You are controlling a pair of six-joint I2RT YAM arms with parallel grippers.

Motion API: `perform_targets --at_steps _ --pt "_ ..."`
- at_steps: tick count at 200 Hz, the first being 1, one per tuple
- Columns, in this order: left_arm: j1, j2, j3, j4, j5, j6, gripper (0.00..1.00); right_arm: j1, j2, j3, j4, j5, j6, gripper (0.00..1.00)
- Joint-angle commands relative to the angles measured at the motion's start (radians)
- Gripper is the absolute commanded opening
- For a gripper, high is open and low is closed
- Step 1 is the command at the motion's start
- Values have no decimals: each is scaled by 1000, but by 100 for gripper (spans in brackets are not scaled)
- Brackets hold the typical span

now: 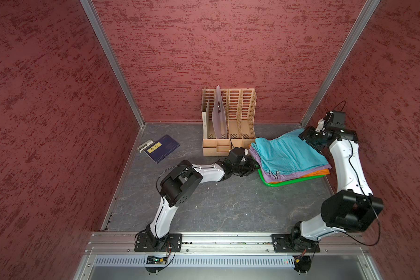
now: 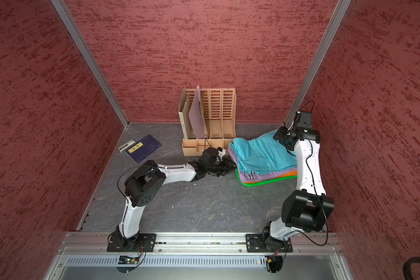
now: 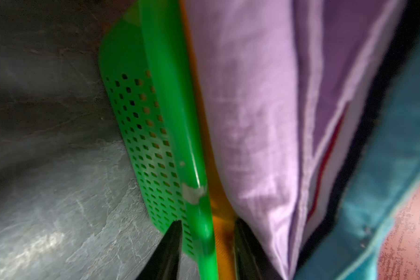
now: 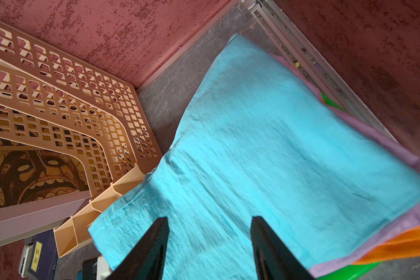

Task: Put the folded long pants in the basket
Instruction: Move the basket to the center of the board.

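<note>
Left gripper (image 3: 207, 220) jaws are set part-open astride the basket (image 3: 141, 126) rim, unclamped. Right gripper (image 4: 209, 218) jaws are held apart, empty; beneath them the folded long pants (image 4: 264, 145) are judged stowed.

Beige file organizer (image 1: 238, 114) at the back wall (image 1: 228, 48), dark blue booklet (image 1: 166, 148) well apart.

The left arm (image 1: 207, 171) lies low, elbow bent, reaching rightward; the left gripper (image 3: 207, 220) holds its jaws narrowly apart. The right arm (image 1: 347, 164) stretches far forward, right gripper (image 4: 209, 217) jaws spread.
</note>
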Motion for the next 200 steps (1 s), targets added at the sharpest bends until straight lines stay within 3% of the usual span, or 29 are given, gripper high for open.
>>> perform_targets --at_steps 1,35,61,87,127,153,175,200 --pt "-1 26 7 18 12 -8 32 7 -11 13 13 -21 2 59" --pt "1 61 10 53 21 -13 23 8 -6 12 14 -28 5 59" --pt "8 47 -10 75 36 -10 0 9 -8 10 10 -21 -2 59" --pt "42 -61 -146 34 41 26 0 10 -6 5 7 -29 -3 59" --pt "125 -249 -475 93 220 27 0 39 -26 -47 10 -60 0 58" --pt "171 -410 -609 -44 294 93 0 94 -56 -123 21 -154 11 56" --pt "258 -593 -668 -363 274 211 0 158 -106 -219 52 -239 42 54" --pt "423 -781 -683 -680 261 348 0 243 -156 -299 76 -251 58 53"
